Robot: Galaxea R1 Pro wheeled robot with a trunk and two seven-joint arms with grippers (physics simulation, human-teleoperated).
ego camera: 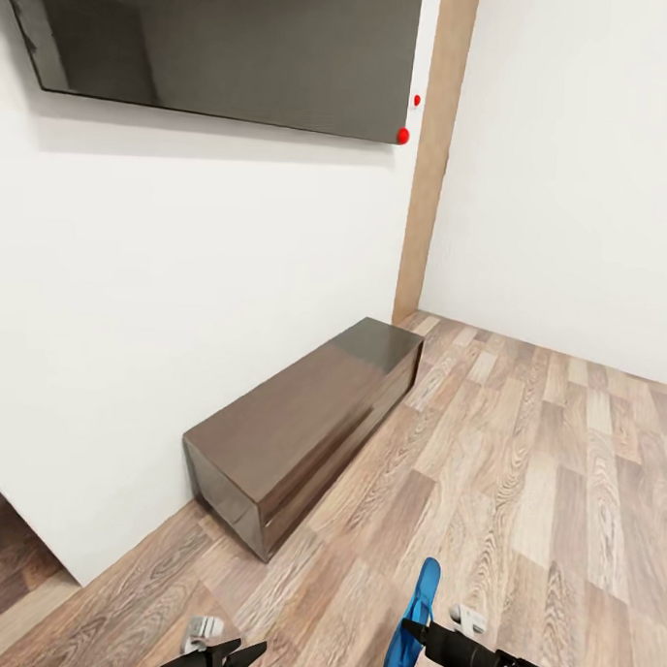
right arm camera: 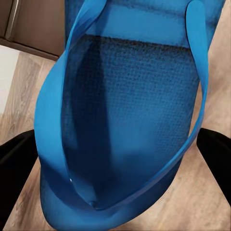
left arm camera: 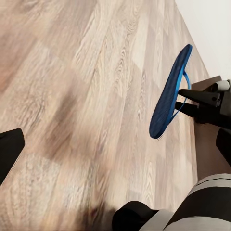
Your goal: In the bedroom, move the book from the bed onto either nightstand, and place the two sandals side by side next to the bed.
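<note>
The sandal (ego camera: 413,623) is bright blue with a finely dotted, darker sole and plain blue straps. The floor (ego camera: 521,478) shows grey-brown wood grain in staggered planks. The low cabinet (ego camera: 300,429) is glossy dark brown, the walls (ego camera: 180,288) white, the wall screen (ego camera: 230,48) dark grey.

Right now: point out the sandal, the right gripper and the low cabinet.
sandal (ego camera: 414,623), head view, mid sole.
right gripper (ego camera: 410,630), head view, between fingertips at the strap.
low cabinet (ego camera: 301,415), head view, top panel.
</note>
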